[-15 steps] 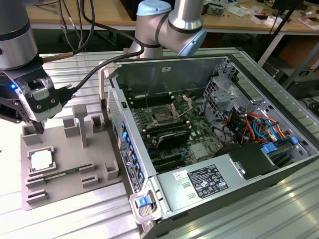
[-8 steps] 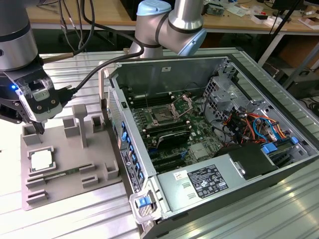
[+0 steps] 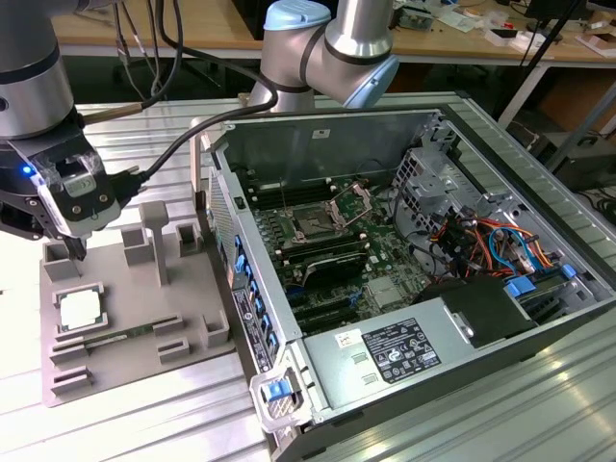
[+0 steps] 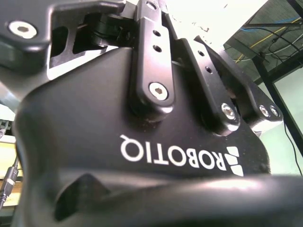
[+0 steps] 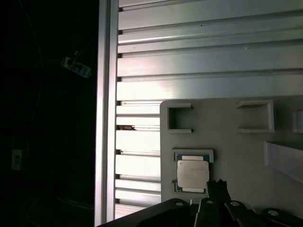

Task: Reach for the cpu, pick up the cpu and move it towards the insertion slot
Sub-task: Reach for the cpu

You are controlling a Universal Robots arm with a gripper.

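At the exterior view's left, the pincer (image 3: 75, 252) hangs above the grey tray (image 3: 120, 289), which rests on the slatted metal desk (image 3: 144, 423). The pincer is clenched, and it carries nothing. The cpu (image 3: 80, 310) lies flat in a square recess of the tray, near the pincer and below it, not touching it. At the exterior view's right, the open computer case (image 3: 318, 144) holds the insertion slot (image 3: 316, 224), well apart from the cpu.
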